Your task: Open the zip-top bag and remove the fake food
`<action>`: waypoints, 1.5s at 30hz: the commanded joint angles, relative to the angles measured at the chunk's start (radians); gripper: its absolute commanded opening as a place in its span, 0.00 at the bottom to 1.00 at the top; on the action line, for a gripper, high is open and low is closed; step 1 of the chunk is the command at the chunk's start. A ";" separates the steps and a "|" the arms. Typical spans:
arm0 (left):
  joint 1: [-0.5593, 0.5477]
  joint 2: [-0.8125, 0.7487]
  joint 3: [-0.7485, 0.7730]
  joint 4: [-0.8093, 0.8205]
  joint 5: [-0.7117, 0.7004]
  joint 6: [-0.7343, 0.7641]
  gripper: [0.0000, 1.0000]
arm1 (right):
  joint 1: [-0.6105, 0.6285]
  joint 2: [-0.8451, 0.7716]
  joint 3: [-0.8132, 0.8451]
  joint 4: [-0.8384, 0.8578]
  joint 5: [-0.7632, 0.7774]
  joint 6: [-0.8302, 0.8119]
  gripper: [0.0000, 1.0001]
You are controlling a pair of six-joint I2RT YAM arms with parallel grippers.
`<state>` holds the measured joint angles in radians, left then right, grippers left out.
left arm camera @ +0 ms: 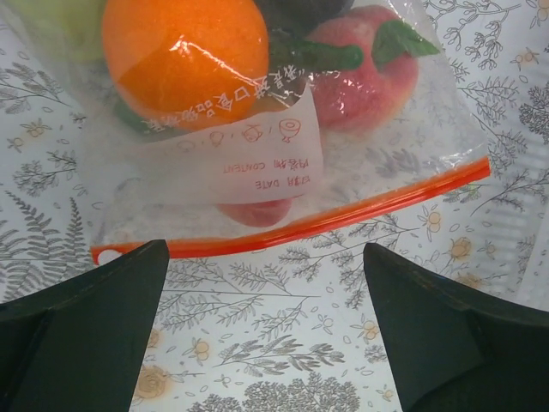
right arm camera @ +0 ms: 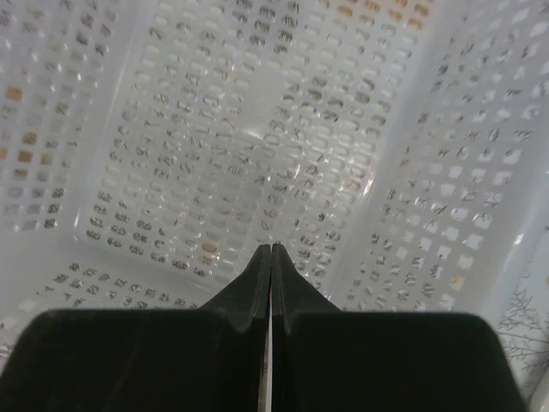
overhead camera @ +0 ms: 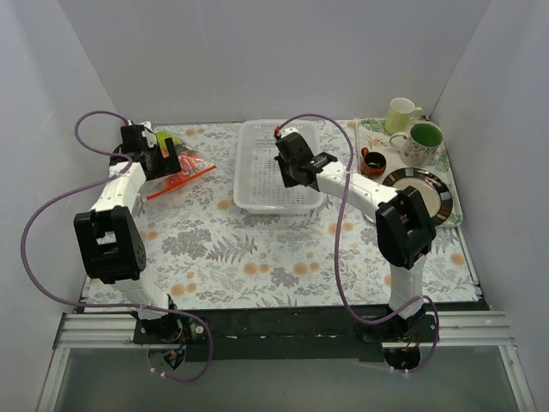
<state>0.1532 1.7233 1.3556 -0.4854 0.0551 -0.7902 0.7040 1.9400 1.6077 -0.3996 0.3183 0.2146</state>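
The zip-top bag (left arm camera: 274, 163) lies flat on the flowered cloth, its red-orange zip strip (left arm camera: 300, 225) towards my left gripper. Inside show fake food: an orange (left arm camera: 184, 56), a peach-red fruit (left arm camera: 364, 81) with green leaves, and a light green piece at the top left. In the top view the bag (overhead camera: 180, 170) lies at the far left, partly under the left gripper (overhead camera: 163, 159). My left gripper (left arm camera: 266, 283) is open and empty, just short of the zip strip. My right gripper (right arm camera: 271, 249) is shut and empty over the white basket (overhead camera: 279, 167).
The white perforated basket (right arm camera: 257, 129) stands at the middle back with nothing showing in it. At the back right a tray holds a light green cup (overhead camera: 401, 114), a green-lined mug (overhead camera: 420, 142), a small dark cup (overhead camera: 373, 160) and a dark plate (overhead camera: 433, 190).
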 commanded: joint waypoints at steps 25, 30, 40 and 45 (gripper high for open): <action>0.060 -0.291 -0.546 0.599 -0.092 0.641 0.75 | 0.095 -0.487 -0.698 0.079 -0.102 0.270 0.01; 0.048 -0.292 -0.644 0.740 -0.072 0.775 0.73 | 0.115 -0.659 -0.856 0.079 -0.153 0.324 0.01; 0.045 -0.206 -0.645 0.797 -0.106 0.798 0.77 | 0.120 -0.727 -0.815 0.041 -0.124 0.324 0.01; 0.036 -0.095 -0.595 0.814 -0.127 0.767 0.76 | 0.120 -0.645 -0.703 0.005 -0.137 0.302 0.01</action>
<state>0.2020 1.5639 0.7147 0.2810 -0.0437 -0.0086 0.8204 1.2606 0.8074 -0.3779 0.1810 0.5377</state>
